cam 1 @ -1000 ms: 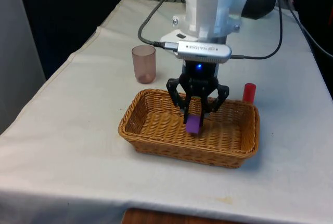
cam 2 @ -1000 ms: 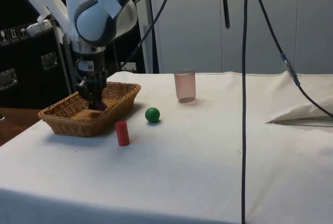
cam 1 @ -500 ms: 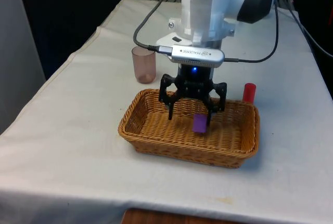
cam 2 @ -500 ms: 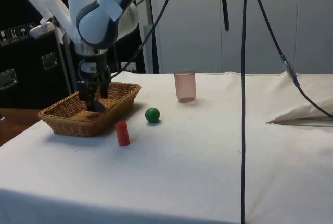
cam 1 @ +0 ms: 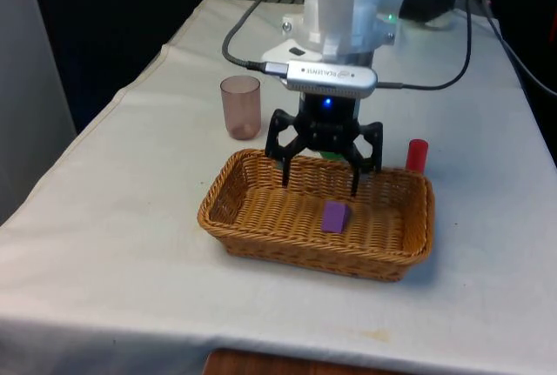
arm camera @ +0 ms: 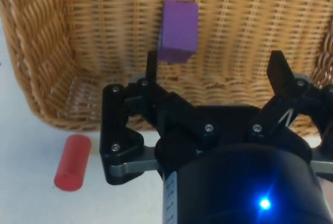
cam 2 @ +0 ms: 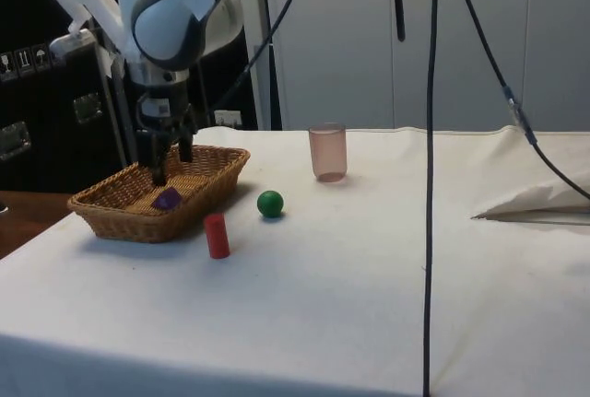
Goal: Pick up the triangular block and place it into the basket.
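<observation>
The purple triangular block (cam 1: 335,217) lies on the floor of the wicker basket (cam 1: 252,166), free of the fingers. It shows too in the side view, purple block (cam 2: 167,199), and in the wrist view, purple block (arm camera: 178,30). My gripper (cam 1: 321,187) hangs open just above the basket, over the block and slightly behind it, with nothing between its fingers. From the side the gripper (cam 2: 171,169) stands over the basket (cam 2: 111,217). In the wrist view the fingertips (arm camera: 152,64) spread wide over the basket weave (arm camera: 78,52).
A translucent pink cup (cam 1: 241,107) stands behind the basket toward the front view's left. A red cylinder (cam 1: 417,155) stands by the basket's far corner on the front view's right. A green ball (cam 2: 269,203) lies on the cloth between basket and cup.
The fingers opened and let go of the purple block, which dropped onto the basket floor. The gripper then rose a little above the basket.
</observation>
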